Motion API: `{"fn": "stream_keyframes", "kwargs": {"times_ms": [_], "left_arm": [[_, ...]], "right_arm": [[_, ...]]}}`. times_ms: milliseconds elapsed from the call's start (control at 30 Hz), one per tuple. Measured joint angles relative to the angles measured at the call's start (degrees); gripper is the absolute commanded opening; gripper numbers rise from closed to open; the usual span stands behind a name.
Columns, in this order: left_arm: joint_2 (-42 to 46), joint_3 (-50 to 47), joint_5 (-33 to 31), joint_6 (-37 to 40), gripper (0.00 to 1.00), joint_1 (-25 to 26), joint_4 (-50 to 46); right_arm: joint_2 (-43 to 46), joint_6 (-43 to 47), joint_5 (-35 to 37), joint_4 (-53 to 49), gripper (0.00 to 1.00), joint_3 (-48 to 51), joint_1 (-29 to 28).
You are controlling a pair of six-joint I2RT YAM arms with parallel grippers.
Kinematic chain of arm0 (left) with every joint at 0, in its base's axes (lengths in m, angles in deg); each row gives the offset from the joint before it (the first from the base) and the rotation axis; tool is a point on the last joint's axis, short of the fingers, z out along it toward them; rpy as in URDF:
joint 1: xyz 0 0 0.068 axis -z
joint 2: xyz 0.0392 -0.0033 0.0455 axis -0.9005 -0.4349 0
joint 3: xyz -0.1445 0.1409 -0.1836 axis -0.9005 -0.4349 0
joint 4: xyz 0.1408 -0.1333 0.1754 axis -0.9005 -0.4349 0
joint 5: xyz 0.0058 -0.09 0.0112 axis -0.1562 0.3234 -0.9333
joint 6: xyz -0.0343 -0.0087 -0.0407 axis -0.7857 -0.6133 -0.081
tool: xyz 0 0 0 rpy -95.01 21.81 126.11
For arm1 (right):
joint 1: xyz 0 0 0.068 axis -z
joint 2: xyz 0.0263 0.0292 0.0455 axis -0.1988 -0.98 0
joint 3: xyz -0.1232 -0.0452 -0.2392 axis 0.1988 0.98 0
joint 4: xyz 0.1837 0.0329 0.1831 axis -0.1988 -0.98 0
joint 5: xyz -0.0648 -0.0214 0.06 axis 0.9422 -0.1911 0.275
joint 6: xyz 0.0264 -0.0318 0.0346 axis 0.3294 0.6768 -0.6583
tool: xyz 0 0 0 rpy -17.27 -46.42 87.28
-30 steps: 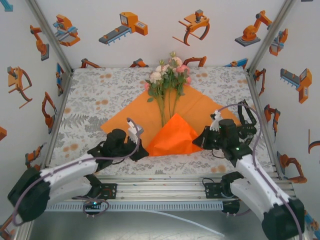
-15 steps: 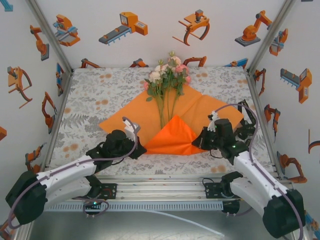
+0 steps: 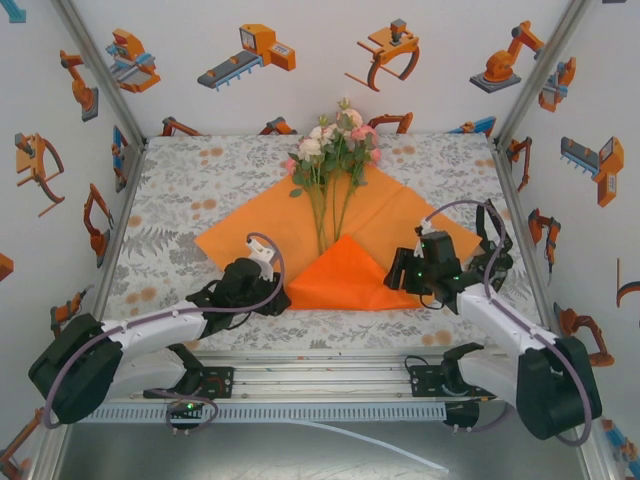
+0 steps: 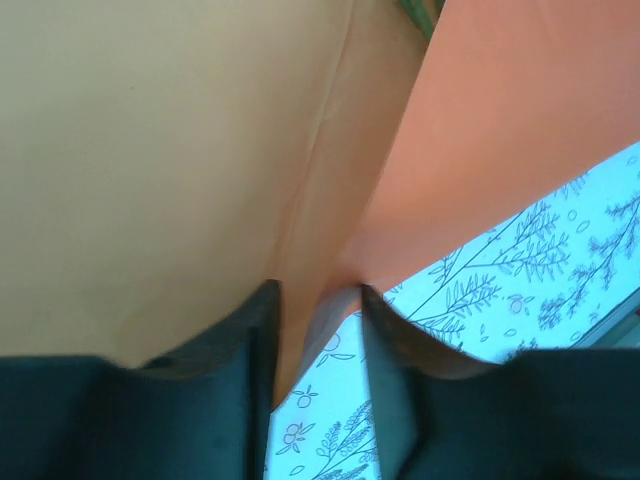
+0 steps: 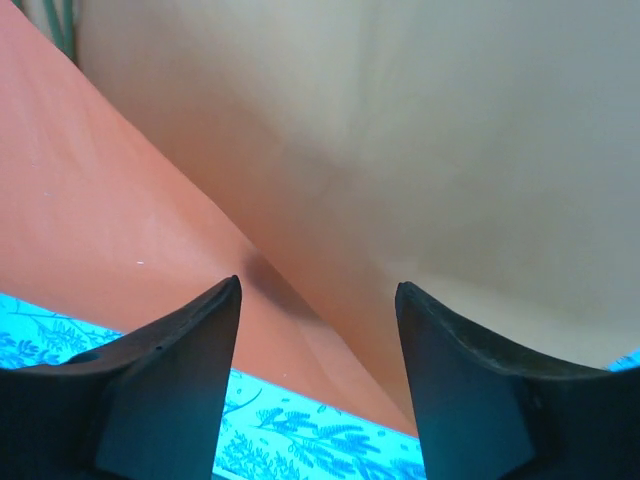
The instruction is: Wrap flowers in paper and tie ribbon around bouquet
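Left end effector (image 4: 317,292) and right end effector (image 5: 318,283) both sit open at either end of the folded-up near flap (image 3: 343,275) of the thin bright orange paper sheet (image 3: 400,215), pink-and-white long-stemmed flowers (image 3: 335,150) lying along the paper's middle, so that unheld flap might just spring back flat.

top view high behind, looking down the table (image 3: 180,190), both wrist views close against the paper (image 4: 150,150) it also shows

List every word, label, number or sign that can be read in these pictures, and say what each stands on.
None can be read.
The paper is plain orange.
The tablecloth carries only a leaf-and-flower print.
The walls carry only drawings of robot machines, with no lettering.
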Motion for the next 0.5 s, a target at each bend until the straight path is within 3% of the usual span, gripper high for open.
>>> {"fn": "stream_keyframes", "kwargs": {"times_ms": [133, 267, 400, 500], "left_arm": [[2.4, 0.0, -2.7, -0.1, 0.47, 0.0, -2.4], [4.7, 1.3, -4.5, -0.2, 0.49, 0.0, -6.7], [6.4, 4.1, -4.9, -0.5, 0.49, 1.1, -11.4], [8.5, 7.1, -5.7, -1.6, 0.49, 3.0, -16.3]], "right_arm": [[10.7, 0.2, 2.2, -5.9, 0.59, -3.0, -1.0], [16.8, -0.5, 4.3, -9.2, 0.53, -6.6, -10.5], [13.4, -3.0, 3.8, -6.4, 0.49, -7.0, -24.3], [5.6, -5.7, 2.8, -0.3, 0.46, -6.1, -29.4]]}}
